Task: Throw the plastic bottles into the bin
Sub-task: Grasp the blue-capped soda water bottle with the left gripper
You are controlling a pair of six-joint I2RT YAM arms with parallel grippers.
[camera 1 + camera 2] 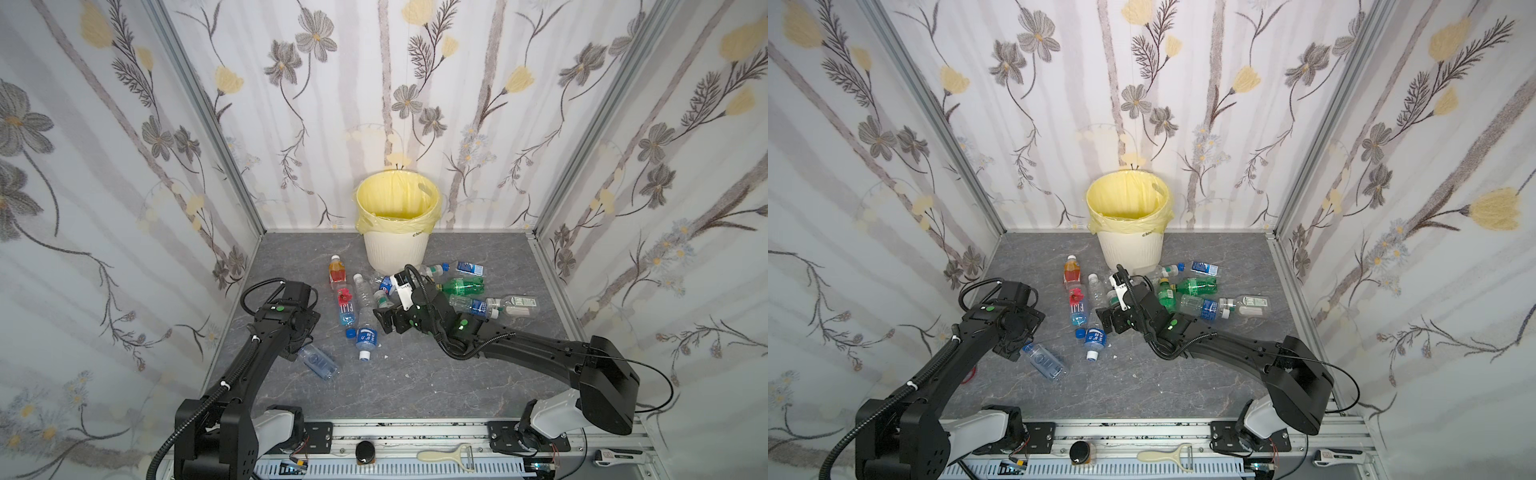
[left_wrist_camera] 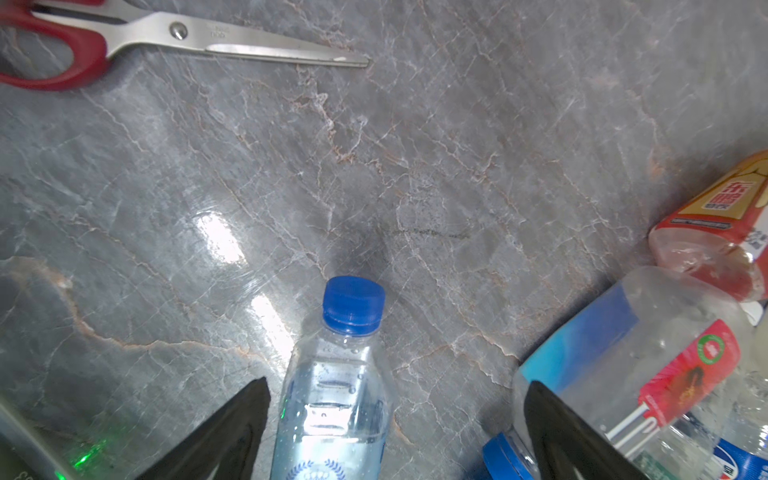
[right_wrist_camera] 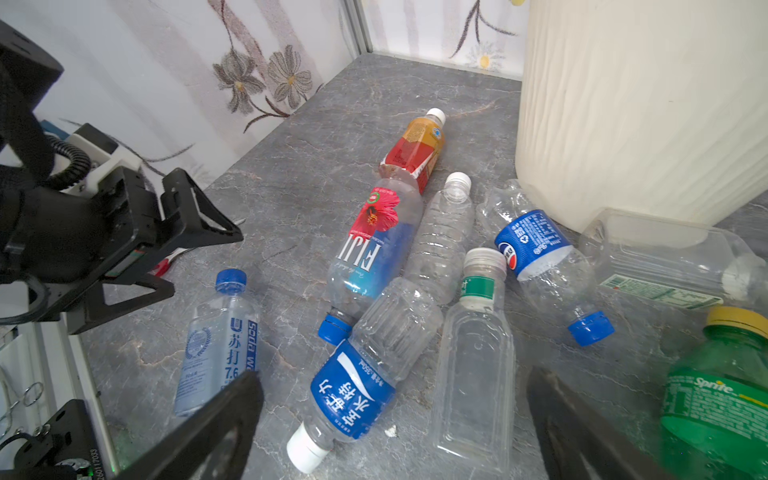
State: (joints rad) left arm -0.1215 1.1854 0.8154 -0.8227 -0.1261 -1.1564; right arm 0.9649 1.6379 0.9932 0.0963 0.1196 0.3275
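On the grey surface (image 1: 415, 382), the plastic bottles (image 1: 347, 309) lie scattered in front of the bin (image 1: 390, 253). The left fingers (image 2: 232, 428), spread, straddle a blue-capped bottle (image 2: 332, 395), seemingly lining up a grasp. The right fingers (image 3: 216, 424) hover spread and empty nearer the bin.

Overhead stereo pair, two wrist close-ups

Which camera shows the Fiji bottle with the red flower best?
The right wrist view: the Fiji bottle lies nearly whole, its label large and its blue cap visible. Both top views show the bottle whole but small. The left wrist view catches only part of it, at the frame's edge.
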